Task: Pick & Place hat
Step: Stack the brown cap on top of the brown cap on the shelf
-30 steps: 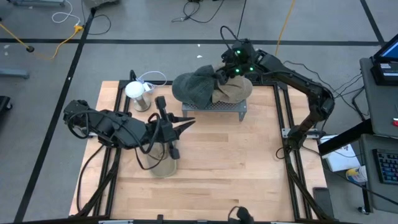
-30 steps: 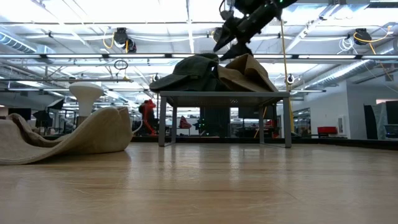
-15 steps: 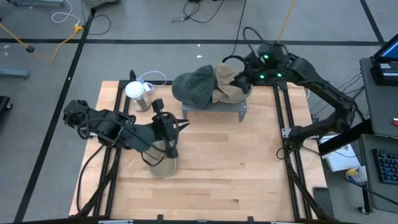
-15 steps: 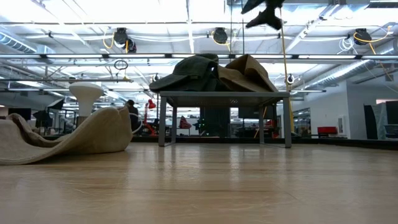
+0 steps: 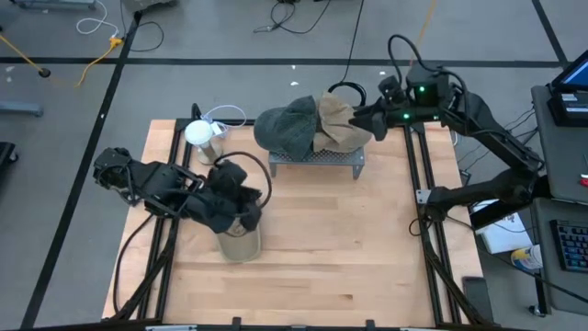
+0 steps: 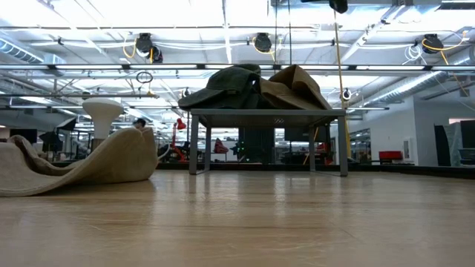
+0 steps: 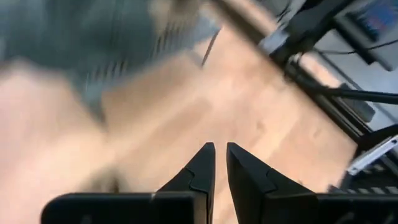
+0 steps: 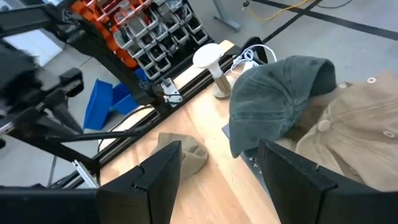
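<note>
A dark green hat (image 5: pixel 287 127) and a tan hat (image 5: pixel 347 131) lie side by side on top of a small metal stand (image 5: pixel 317 161) at the table's far middle. Both also show in the right wrist view, the green hat (image 8: pixel 280 93) beside the tan hat (image 8: pixel 354 124). Another tan hat (image 5: pixel 240 243) lies crumpled on the wood left of centre, seen as a low mound (image 6: pixel 82 163) in the low view. My left gripper (image 7: pixel 221 150) hovers above this hat, shut and empty. My right gripper (image 8: pixel 221 163) is open and empty, raised off the stand's right side (image 5: pixel 366 115).
A white mushroom-shaped post (image 5: pixel 201 136) with a white cable stands at the far left of the table. Black rails (image 5: pixel 418 184) run along the table's left and right sides. Bare wood (image 5: pixel 349 257) lies across the near half.
My right gripper has drawn back from the hats on the stand toward the table's right edge and risen, staying open. My left gripper has rolled about its own line, tipped downward and sunk a little over the tan hat on the table. No hat has moved.
</note>
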Controlling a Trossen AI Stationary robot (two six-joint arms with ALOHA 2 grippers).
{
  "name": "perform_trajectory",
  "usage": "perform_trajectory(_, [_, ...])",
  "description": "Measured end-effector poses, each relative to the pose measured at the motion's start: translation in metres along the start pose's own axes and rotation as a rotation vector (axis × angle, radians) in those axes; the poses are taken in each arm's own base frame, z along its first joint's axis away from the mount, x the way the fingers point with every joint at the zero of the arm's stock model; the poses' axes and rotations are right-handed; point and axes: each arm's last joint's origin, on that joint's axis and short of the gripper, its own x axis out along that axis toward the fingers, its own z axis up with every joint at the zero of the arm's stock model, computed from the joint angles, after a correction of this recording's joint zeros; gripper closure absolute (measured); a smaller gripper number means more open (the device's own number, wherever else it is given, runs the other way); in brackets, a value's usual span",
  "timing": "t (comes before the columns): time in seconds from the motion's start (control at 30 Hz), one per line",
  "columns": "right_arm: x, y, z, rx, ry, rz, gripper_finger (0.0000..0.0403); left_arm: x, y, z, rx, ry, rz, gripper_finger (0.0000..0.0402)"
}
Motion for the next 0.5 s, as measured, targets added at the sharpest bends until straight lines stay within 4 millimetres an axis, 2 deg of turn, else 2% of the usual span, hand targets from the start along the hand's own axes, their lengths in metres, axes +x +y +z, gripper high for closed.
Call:
perform_trajectory(0.17, [0.006, 0.001, 0.0, -0.05, 0.013, 0.01, 0.0196, -0.002, 0.012, -0.012, -0.302, 0.239, 0.088, 0.0337])
perform_trajectory(0.33, [0.011, 0.001, 0.003, -0.101, -0.007, 0.018, 0.0197, -0.006, 0.02, -0.02, -0.393, 0.442, 0.173, 0.028])
perform_trajectory(0.5, [0.013, 0.001, 0.004, -0.104, -0.015, 0.021, 0.0197, -0.009, 0.017, -0.029, -0.455, 0.491, 0.19, 0.0209])
